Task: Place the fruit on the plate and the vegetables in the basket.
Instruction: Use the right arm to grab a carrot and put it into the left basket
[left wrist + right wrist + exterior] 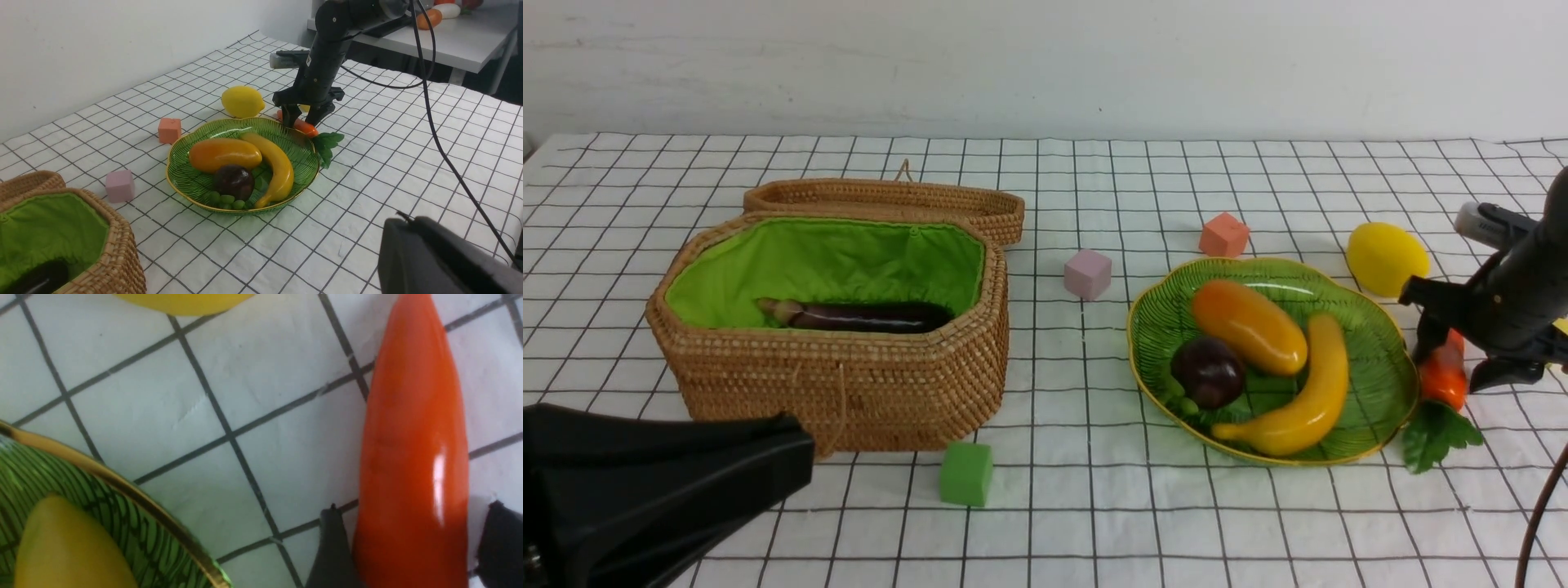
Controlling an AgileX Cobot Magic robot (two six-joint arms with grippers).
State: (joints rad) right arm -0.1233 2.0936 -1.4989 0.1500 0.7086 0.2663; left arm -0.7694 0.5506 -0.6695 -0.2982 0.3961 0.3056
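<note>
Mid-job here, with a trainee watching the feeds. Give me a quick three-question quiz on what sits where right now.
1. True or false: the lemon lies on the plate.
2. What lies inside the basket? A. lemon B. aubergine C. nothing
3. Fill in: the right end effector is lowered with a finger on either side of the ____.

Key:
1. False. It sits on the cloth beside the plate.
2. B
3. carrot
</note>
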